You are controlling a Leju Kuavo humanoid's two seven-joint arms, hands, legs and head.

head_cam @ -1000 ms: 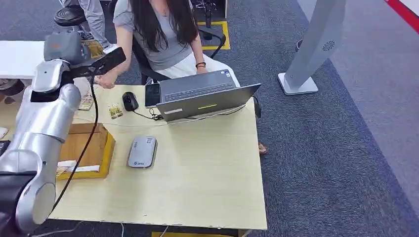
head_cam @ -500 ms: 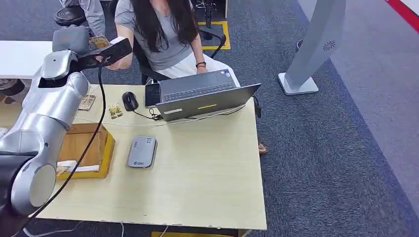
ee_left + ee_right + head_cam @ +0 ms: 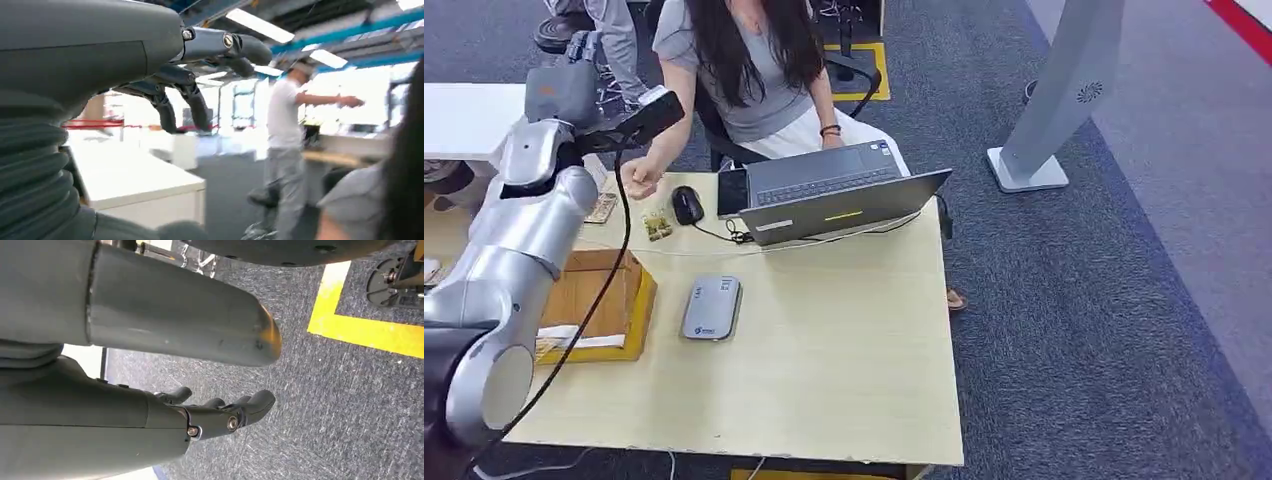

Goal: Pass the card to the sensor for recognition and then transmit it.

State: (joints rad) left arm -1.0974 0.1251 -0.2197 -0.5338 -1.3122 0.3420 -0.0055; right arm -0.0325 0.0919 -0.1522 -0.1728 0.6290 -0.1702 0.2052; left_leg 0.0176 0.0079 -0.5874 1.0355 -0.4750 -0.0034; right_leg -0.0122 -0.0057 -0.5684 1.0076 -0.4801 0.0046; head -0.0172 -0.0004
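My left hand (image 3: 562,82) is raised high over the table's far left corner, towards the seated person. Its dark fingers (image 3: 170,102) are spread in the left wrist view with nothing between them. The person's hand (image 3: 638,180) is low over the table near the mouse; I cannot tell whether it holds a card. Two small cards (image 3: 602,208) (image 3: 657,225) lie on the table beside it. The grey card sensor (image 3: 712,307) lies flat mid-table. My right hand (image 3: 220,412) hangs over the carpet, fingers loosely bent, holding nothing.
An open laptop (image 3: 839,195), a phone (image 3: 732,192) and a black mouse (image 3: 687,205) sit at the table's far edge, with a thin cable. An open cardboard box (image 3: 589,300) stands at the left. A white pedestal (image 3: 1064,90) stands on the carpet at right.
Half a second ago my left hand held a card up and the person's hand reached for it. Now my hand is empty and the person's hand has dropped to the table.
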